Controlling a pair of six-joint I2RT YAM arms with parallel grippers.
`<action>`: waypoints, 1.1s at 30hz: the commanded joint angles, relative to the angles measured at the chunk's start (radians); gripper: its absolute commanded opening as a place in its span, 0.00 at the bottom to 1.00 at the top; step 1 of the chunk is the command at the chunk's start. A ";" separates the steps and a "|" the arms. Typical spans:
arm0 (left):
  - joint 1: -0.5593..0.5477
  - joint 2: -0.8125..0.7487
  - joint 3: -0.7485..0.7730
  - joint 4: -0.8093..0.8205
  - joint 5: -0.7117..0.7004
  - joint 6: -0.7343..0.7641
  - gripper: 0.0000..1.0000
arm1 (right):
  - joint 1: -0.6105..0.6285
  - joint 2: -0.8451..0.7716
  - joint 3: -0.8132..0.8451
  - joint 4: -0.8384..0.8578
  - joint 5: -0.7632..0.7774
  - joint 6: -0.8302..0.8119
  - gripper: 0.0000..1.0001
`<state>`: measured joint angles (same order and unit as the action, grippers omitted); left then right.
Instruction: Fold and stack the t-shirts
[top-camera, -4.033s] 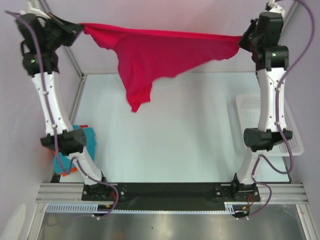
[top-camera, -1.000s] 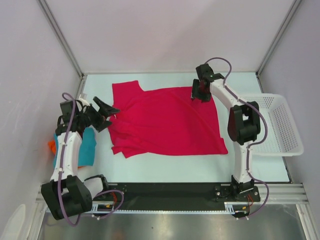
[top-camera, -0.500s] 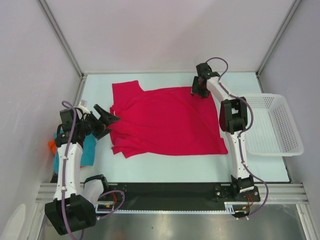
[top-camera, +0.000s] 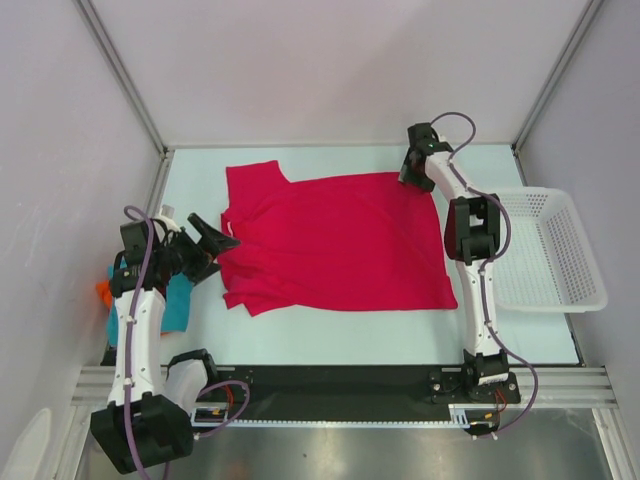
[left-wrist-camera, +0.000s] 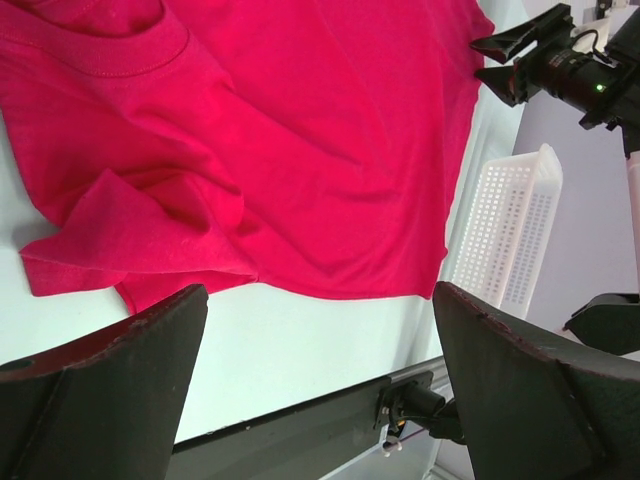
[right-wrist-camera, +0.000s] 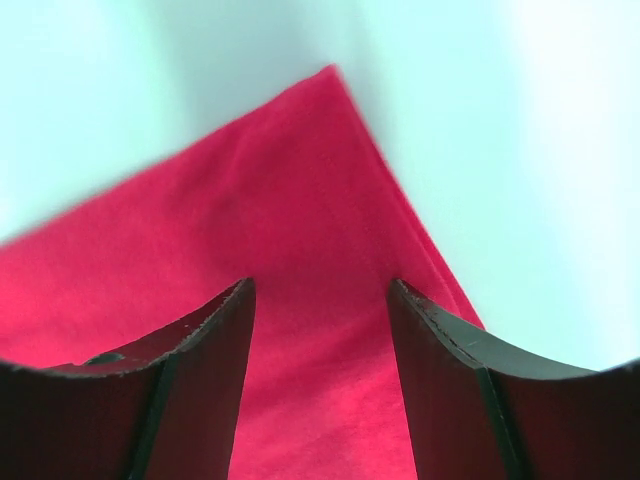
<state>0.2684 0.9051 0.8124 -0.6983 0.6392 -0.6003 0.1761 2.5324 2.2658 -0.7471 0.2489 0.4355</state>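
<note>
The crimson-pink t-shirt (top-camera: 335, 245) lies spread flat on the table, its neck and a folded-under sleeve at the left (left-wrist-camera: 280, 130). My left gripper (top-camera: 222, 252) stands open just off the shirt's left edge, nothing between its fingers (left-wrist-camera: 320, 292). My right gripper (top-camera: 410, 175) rests part open on the shirt's far right corner (right-wrist-camera: 300, 180), the cloth lying loose under the gap (right-wrist-camera: 320, 290). A teal-blue t-shirt (top-camera: 178, 300) and an orange one (top-camera: 103, 292) are bunched at the table's left edge, partly hidden by the left arm.
A white mesh basket (top-camera: 545, 250) stands at the right edge of the table, also seen in the left wrist view (left-wrist-camera: 505, 230). Frame posts rise at the back corners. A black rail (top-camera: 340, 382) runs along the near edge.
Four seconds ago both grippers held the crimson shirt stretched in the air; now it lies flat and free. Over the last second the right gripper shifted slightly right and back and widened; the left stayed put.
</note>
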 joint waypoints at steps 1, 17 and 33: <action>-0.005 0.005 0.021 0.000 -0.010 0.030 1.00 | -0.084 0.074 0.026 -0.040 0.016 0.029 0.62; -0.005 0.021 0.010 0.006 -0.027 0.036 1.00 | -0.080 -0.027 0.074 -0.074 -0.046 0.011 0.66; -0.199 -0.014 -0.068 -0.036 -0.113 -0.010 1.00 | 0.123 -0.588 -0.295 -0.055 -0.013 -0.032 0.68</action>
<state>0.1638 0.9405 0.7879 -0.7143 0.5888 -0.5934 0.2459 2.1193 2.1574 -0.8177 0.2295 0.4076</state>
